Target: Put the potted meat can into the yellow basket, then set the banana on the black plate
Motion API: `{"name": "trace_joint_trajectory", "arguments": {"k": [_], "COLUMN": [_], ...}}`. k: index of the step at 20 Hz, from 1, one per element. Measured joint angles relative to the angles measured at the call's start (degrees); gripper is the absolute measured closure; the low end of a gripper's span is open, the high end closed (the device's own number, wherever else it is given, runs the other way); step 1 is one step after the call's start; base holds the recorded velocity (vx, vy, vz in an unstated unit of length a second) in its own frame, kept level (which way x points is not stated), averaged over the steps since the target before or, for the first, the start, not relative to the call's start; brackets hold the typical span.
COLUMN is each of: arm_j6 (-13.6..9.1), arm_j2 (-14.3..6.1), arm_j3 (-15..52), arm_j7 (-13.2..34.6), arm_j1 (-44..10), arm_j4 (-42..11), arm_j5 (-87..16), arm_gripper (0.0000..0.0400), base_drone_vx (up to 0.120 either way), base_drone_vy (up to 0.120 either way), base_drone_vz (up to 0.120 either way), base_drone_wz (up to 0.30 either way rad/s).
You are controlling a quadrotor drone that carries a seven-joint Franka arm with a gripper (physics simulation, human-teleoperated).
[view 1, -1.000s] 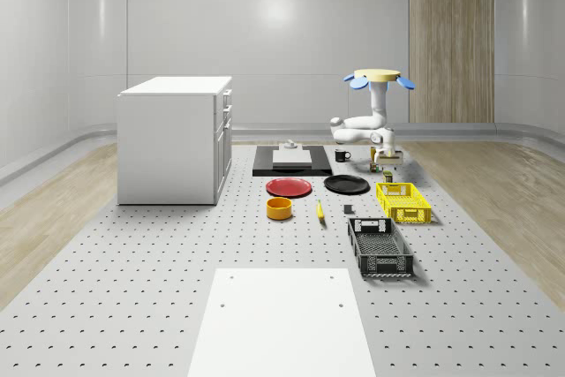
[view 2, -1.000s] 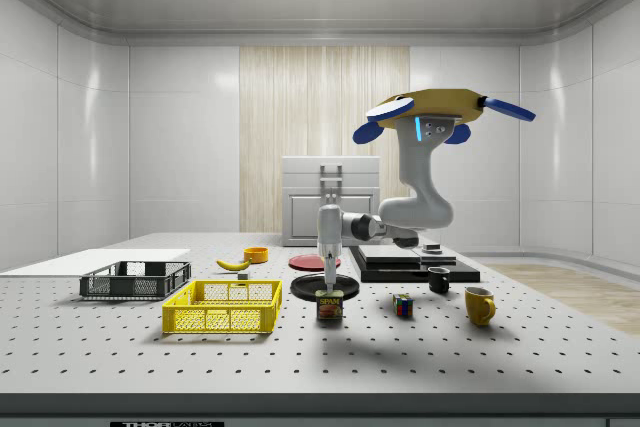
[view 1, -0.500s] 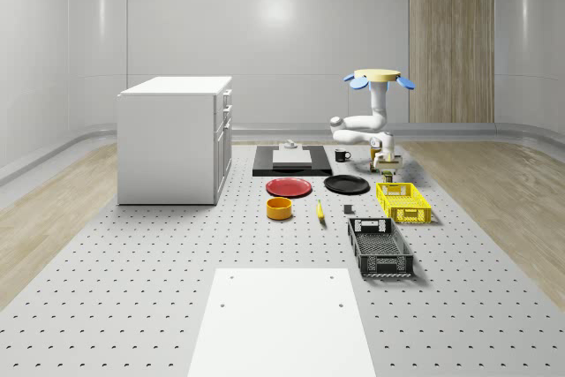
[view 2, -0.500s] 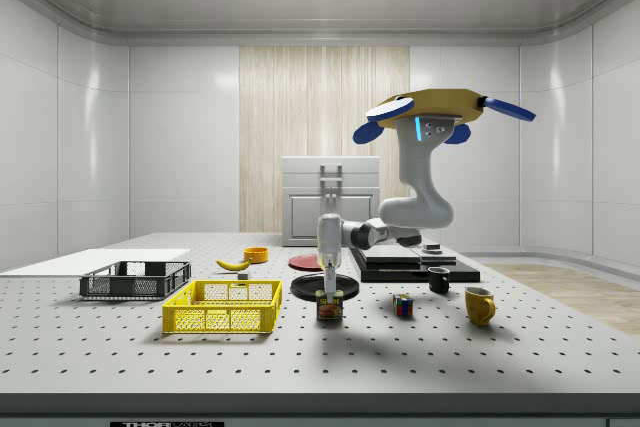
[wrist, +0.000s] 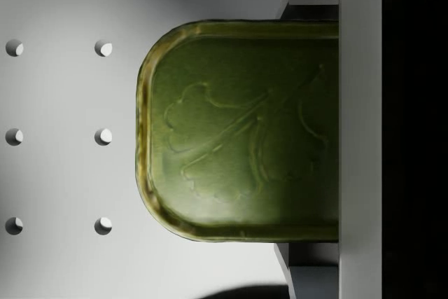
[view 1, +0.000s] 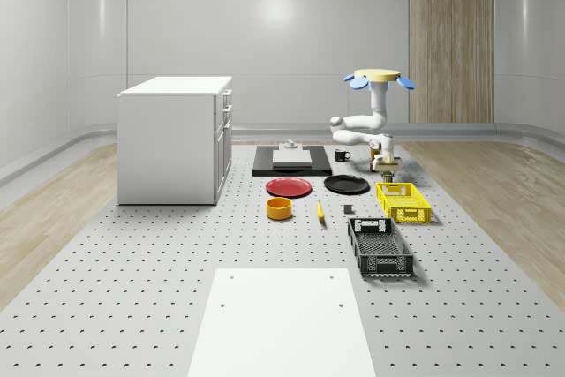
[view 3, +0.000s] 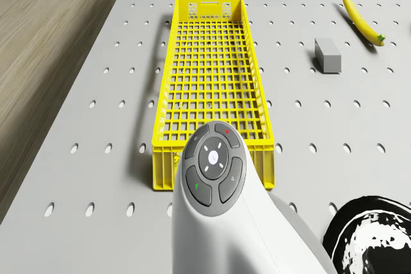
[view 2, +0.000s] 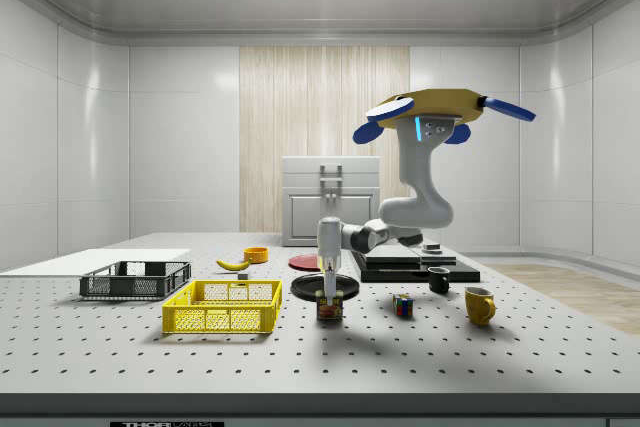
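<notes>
The drone [view 2: 432, 112] hovers above the far right part of the table [view 1: 132, 297], over the spot beside the black plate [view 1: 346, 184], with its arm [view 2: 415, 209] hanging down, bending at the elbow toward the side view's left, and ending in a forearm that points straight down. The gripper [view 2: 329, 297] is lowered around the potted meat can [view 2: 329, 309], which stands on the table just off the far end of the yellow basket [view 2: 223, 307]; in the wrist view the fingers stand at two opposite sides of the can's green lid [wrist: 238, 131], but whether the fingers are pinching it I cannot tell. Since a second ago the gripper has come down from just above the can to around it, while the drone has kept its place. The banana [view 1: 320, 211] lies nearer, between the orange bowl [view 1: 279, 208] and a small grey block [view 3: 327, 54]. The table is grey and dotted with holes, with a white cabinet [view 1: 172, 139] at its far left, in a pale-walled room with a wood panel [view 1: 450, 37].
</notes>
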Motion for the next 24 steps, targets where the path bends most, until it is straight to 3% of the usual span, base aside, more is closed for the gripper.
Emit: {"name": "trace_joint_trajectory", "arguments": {"k": [9, 15, 21, 24], "arm_j6": [-0.2, -1.8, -2.3, -2.2], "arm_j2": [-0.3, -0.3, -0.6, -0.9], "arm_j3": [1.1, 5.4, 7.8, 8.2], "arm_j7": [0.1, 0.6, 0.9, 1.0], "arm_j1": [0.0, 0.1, 0.0, -0.1], "arm_j4": [-0.3, -1.4, -1.8, -1.9], "arm_j5": [0.9, 5.0, 7.4, 7.9], "arm_gripper": [0.0112, 0.0112, 0.0113, 0.0113], "base_drone_vx": [0.000, 0.007, 0.120, 0.120], "base_drone_vy": [0.000, 0.000, 0.000, 0.000], "base_drone_vz": [0.000, 0.113, 0.120, 0.027], "base_drone_wz": [0.000, 0.000, 0.000, 0.000]}}
